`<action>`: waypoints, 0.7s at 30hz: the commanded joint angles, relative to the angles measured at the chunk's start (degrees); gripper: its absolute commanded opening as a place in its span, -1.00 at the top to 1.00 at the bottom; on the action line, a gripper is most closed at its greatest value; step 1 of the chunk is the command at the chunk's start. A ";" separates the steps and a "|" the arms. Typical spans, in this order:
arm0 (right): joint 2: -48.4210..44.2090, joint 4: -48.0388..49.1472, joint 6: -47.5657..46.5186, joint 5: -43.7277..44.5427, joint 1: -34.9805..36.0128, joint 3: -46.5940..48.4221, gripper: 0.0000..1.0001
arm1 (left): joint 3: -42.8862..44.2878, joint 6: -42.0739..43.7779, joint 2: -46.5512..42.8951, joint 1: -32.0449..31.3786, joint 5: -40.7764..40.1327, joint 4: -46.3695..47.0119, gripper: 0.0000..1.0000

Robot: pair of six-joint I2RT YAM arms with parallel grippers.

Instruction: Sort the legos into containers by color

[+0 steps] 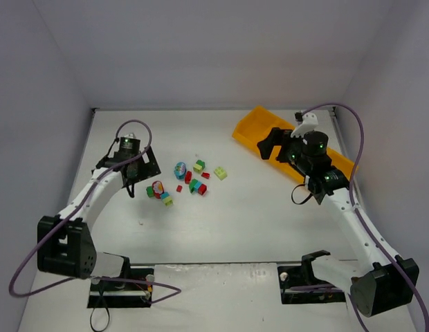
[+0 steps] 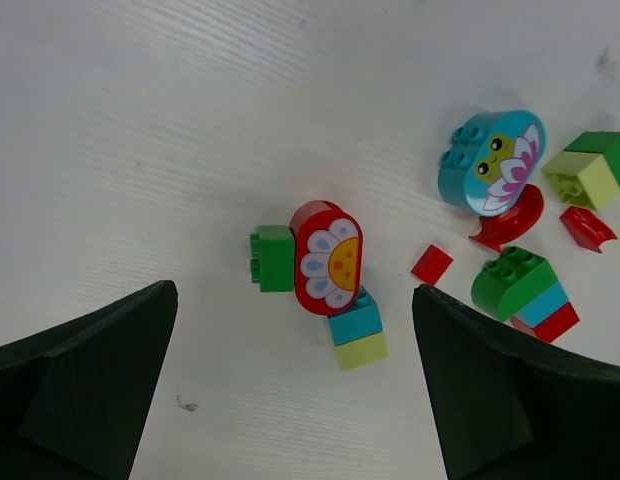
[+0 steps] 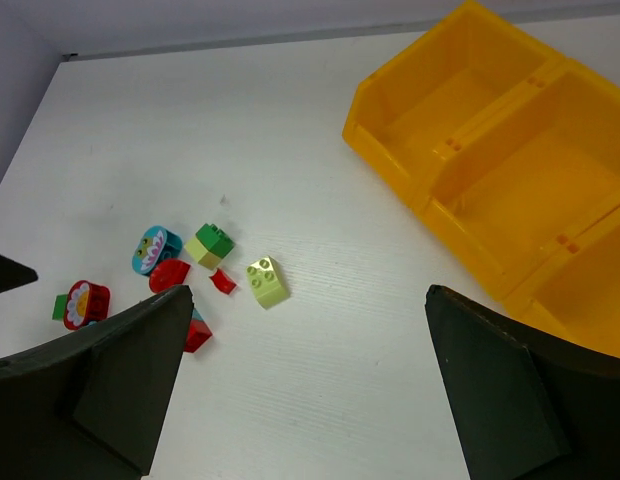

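I judge I'm at the first pick: my left gripper point(image 2: 295, 300) hangs spread wide above the red flower brick point(image 2: 328, 258), so lower and close. My right gripper point(image 3: 310, 295) is spread and empty, with the tray point(image 3: 510, 200) ahead to its right.

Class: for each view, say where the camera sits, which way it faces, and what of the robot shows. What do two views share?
Top external: above and behind the arms, looking down on the table; both arms show.
Left wrist: wrist-mounted, facing down at the legos; the left gripper's fingers show.
Right wrist: wrist-mounted, facing across to the tray; the right gripper's fingers show.
Shared: both wrist views show the red flower brick.
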 commanded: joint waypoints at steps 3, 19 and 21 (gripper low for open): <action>0.47 3.00 1.26 -0.87 0.92 0.16 -0.98 | 4.45 -3.72 8.05 0.09 4.26 2.89 -0.91; 1.61 3.09 1.70 -0.51 1.45 -1.33 -1.00 | 4.54 -4.43 17.64 -0.44 3.03 2.53 -0.87; 1.87 3.17 1.79 -0.51 1.63 -1.33 -1.00 | 4.71 -4.43 18.42 -0.70 3.20 2.62 -0.74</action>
